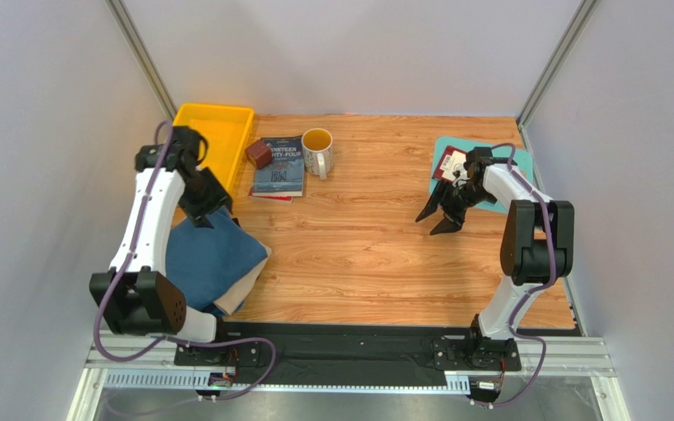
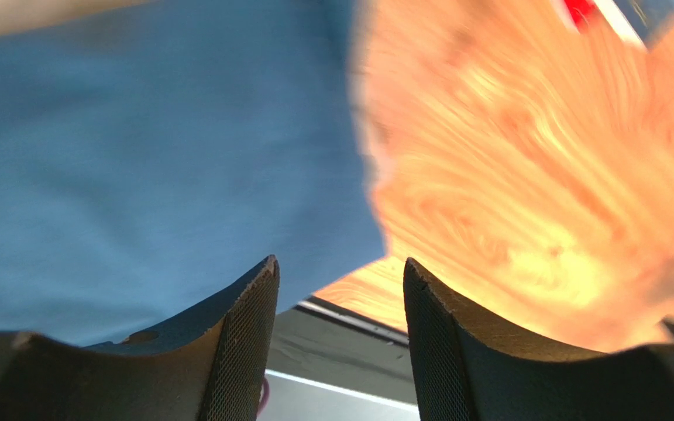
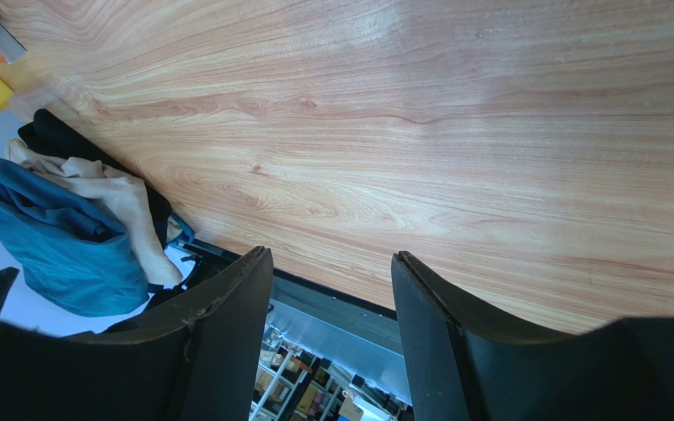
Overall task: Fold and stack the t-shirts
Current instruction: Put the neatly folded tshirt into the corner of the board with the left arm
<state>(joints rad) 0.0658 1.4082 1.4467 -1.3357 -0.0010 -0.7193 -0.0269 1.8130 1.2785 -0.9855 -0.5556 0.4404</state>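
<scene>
Both left fingers (image 2: 244, 351) and right fingers (image 3: 226, 333) stand apart; mug (image 1: 317, 151), book (image 1: 279, 171), yellow bin (image 1: 219, 132) beyond t-shirts (image 1: 217, 259).

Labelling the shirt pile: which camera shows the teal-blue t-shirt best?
Top external: much of the teal-blue t-shirt shows, lying on the beige t-shirt at the table's near-left corner. Left wrist gives only a blurred close-up patch of it. Right wrist sees it small and side-on, at the table edge.

Plain pale walls (image 1: 33, 132) enclose an evenly lit wooden table (image 1: 376, 254).
</scene>
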